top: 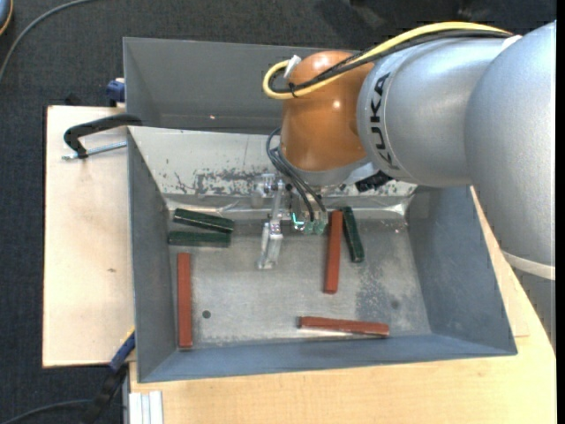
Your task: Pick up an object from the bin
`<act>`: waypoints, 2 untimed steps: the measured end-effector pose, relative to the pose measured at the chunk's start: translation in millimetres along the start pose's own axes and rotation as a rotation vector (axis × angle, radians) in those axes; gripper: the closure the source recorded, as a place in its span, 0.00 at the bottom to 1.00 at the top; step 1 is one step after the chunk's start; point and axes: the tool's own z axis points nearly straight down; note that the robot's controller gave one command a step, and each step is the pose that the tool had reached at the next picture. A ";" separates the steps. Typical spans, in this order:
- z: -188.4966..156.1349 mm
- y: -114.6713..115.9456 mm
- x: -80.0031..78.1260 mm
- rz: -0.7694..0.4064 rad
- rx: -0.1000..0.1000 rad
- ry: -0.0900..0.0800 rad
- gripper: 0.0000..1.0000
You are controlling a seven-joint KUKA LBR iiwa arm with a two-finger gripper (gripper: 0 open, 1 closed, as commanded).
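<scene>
Camera view: grey metal bin [146, 237] w/ a few flat sticks spread over its floor, and the arm [459, 104] coming in from the right. The orange cover [322, 113] on the wrist sits over the back-middle of the bin, w/ a yellow cable [281, 71] looped across its top. The gripper [281, 237] hangs below the cover, low over bare floor, close to the back wall and approx mid-width. Can't tell if the gripper is open or closed, as the cover and wrist hide most of it. A silver part reaches down toward the floor, and a small green light shows just right of that.

Nearest thing is a red-brown stick [333, 256], just right of the gripper. It lies front-to-back, w/ its far end up under the wrist. Can't tell whether the gripper touches it. A dark green stick [354, 235] lies just beside it on the right, roughly parallel and a bit tilted, near the back wall.

Left of the gripper, by the back-left corner, are two more lying crosswise. The rear green stick [205, 221] sits nearer the back wall, and the front green stick [199, 238] is just in front of it, nearly touching.

A long red stick [184, 300] runs front-to-back along the left wall. A brown stick [344, 327] lies crosswise near the front wall, right of centre, well apart from the gripper.
</scene>
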 end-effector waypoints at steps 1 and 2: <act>64.0 91.6 -7.2 -0.199 -0.003 -0.013 0.00; 62.0 88.7 -8.9 -0.194 -0.002 -0.015 1.00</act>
